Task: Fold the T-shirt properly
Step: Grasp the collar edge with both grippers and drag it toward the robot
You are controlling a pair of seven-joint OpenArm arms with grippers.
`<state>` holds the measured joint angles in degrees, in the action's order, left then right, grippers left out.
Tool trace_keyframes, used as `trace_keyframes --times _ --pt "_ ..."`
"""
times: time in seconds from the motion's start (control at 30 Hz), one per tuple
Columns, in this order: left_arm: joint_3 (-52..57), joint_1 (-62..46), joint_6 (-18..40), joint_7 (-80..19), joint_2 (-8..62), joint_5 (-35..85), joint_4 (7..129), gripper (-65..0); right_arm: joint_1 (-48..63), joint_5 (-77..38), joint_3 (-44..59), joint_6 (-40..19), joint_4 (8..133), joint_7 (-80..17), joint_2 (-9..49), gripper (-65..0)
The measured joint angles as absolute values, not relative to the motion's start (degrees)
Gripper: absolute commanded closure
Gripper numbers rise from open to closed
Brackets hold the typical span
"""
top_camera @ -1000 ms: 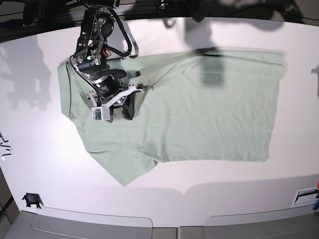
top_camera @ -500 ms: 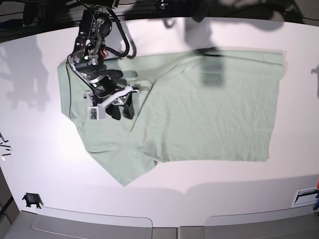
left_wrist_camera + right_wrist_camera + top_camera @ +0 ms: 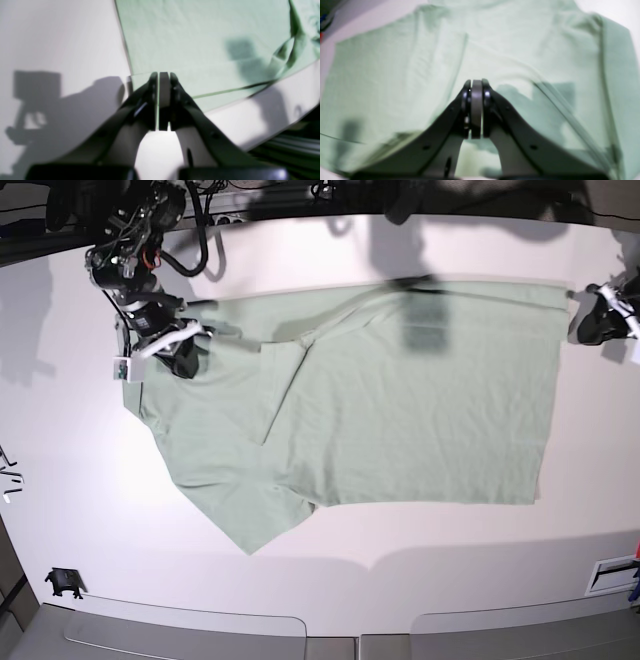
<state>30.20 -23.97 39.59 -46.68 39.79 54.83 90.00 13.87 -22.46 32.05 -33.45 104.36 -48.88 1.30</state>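
The pale green T-shirt lies spread across the white table, with one sleeve pointing at the front left and a long crease running down its left part. My right gripper sits at the shirt's upper left, over the shoulder area. In the right wrist view its jaws are shut above the fabric, and ridges run toward the tips. My left gripper is at the shirt's back right corner. The left wrist view shows it shut over that hem corner, up above the table.
The white table extends around the shirt. A small black object lies at the front left, a white slotted part at the front right edge, and grey panels along the front. Cables and dark frame run behind.
My right gripper moved up and left, from the shirt's left middle to its upper left, and went from open to shut. My left gripper came into view at the back right corner.
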Motion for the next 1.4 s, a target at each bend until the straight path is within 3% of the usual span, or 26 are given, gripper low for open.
trace_keyframes --times 0.17,0.5,0.9,1.13,1.4 --pt "24.21 -23.92 38.79 -41.87 35.86 42.89 90.0 0.0 16.6 -16.99 32.01 -31.27 103.79 -43.86 3.2 0.0" --pt "21.85 -23.97 33.43 -38.54 30.09 33.52 90.0 0.0 15.84 -15.42 31.83 -28.95 90.67 -38.68 3.53 0.0" --pt "21.85 -23.94 31.94 -40.49 30.3 33.19 90.0 0.0 15.25 -16.84 31.92 -29.17 87.35 -40.47 5.89 0.0" --pt "22.06 -24.29 31.92 -48.07 30.46 34.24 90.06 0.0 15.49 -21.45 31.94 -31.55 87.37 -48.42 6.22 0.0" --pt "22.31 -30.98 31.57 -46.17 30.57 36.49 90.8 0.0 21.5 -24.36 31.94 -32.42 87.88 -46.33 6.52 0.0"
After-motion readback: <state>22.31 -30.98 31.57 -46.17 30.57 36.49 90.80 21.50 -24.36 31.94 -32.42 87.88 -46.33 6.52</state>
